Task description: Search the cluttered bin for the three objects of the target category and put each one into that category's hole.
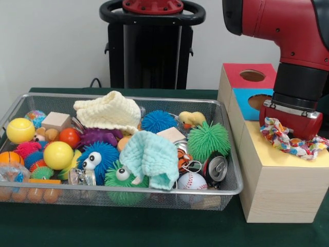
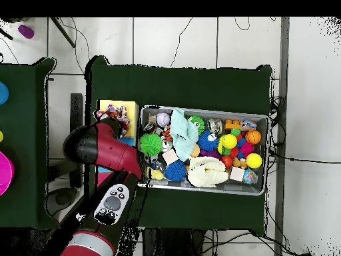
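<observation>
A wooden box with a red (image 1: 237, 68), a blue (image 1: 242, 96) and a yellow top section (image 1: 275, 154) stands right of the wire bin (image 1: 128, 192). A multicoloured patterned cloth (image 1: 302, 146) lies bunched on the yellow section, directly under my gripper (image 1: 289, 135). The cloth hides the gripper's lower end. From overhead, the cloth (image 2: 112, 112) shows on the yellow top beside the arm. Inside the bin, a cream knitted cloth (image 1: 109, 112) lies at the back and a mint cloth (image 1: 152, 157) is draped over toys near the front.
The bin is packed with spiky balls, yellow balls (image 1: 57, 155), a baseball (image 1: 191, 181), a drink can (image 1: 216, 167), a rubber duck (image 1: 191, 119) and wooden blocks (image 1: 55, 121). Round holes open in the red (image 1: 252, 75) and blue (image 1: 258, 101) sections.
</observation>
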